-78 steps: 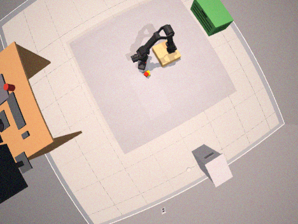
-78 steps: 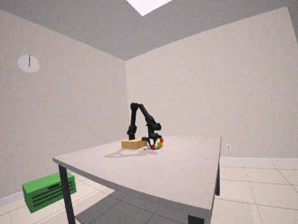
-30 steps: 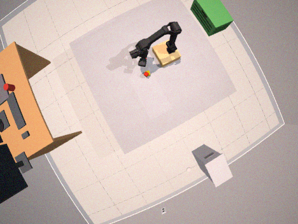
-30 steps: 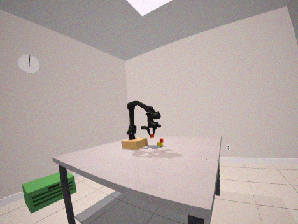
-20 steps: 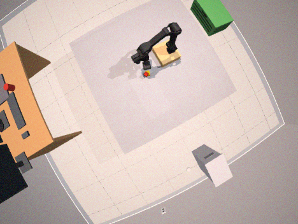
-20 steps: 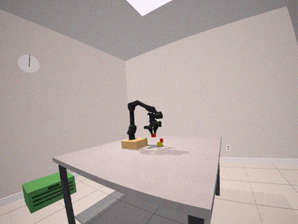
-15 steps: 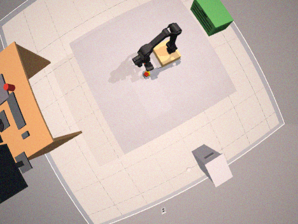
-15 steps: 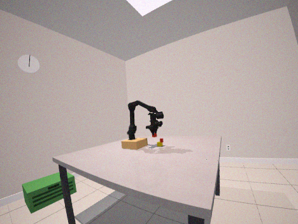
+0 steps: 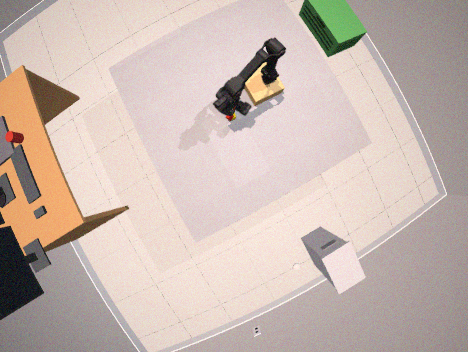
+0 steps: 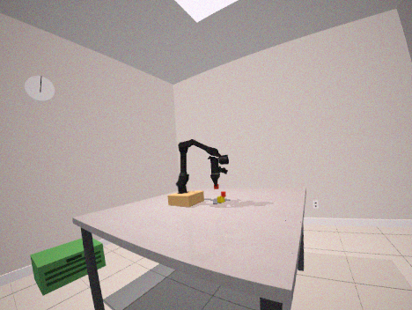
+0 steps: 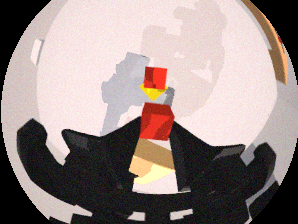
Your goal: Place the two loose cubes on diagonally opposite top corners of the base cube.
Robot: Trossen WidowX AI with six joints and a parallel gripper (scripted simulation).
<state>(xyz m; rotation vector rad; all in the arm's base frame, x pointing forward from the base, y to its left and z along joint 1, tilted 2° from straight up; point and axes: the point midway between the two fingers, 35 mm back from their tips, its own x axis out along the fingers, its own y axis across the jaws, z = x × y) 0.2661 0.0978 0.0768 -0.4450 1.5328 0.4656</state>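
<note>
Exterior view, center: 1 red cube (image 10: 224, 194) (image 11: 159, 78) caps the yellow base cube (image 10: 221, 200) (image 11: 152, 93); the gripper (image 10: 216, 185) (image 11: 156, 120) clamps the 2nd red cube (image 10: 216, 187) (image 11: 156, 122) above and to the left. Remaining: placement on the diagonally opposite corner, release, withdrawal.

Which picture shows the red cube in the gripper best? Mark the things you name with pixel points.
The wrist view: the red cube (image 10: 216, 187) (image 11: 157, 121) looks biggest there, between the fingers. The exterior view shows it tiny; from the top, I can't pick it out.
</note>
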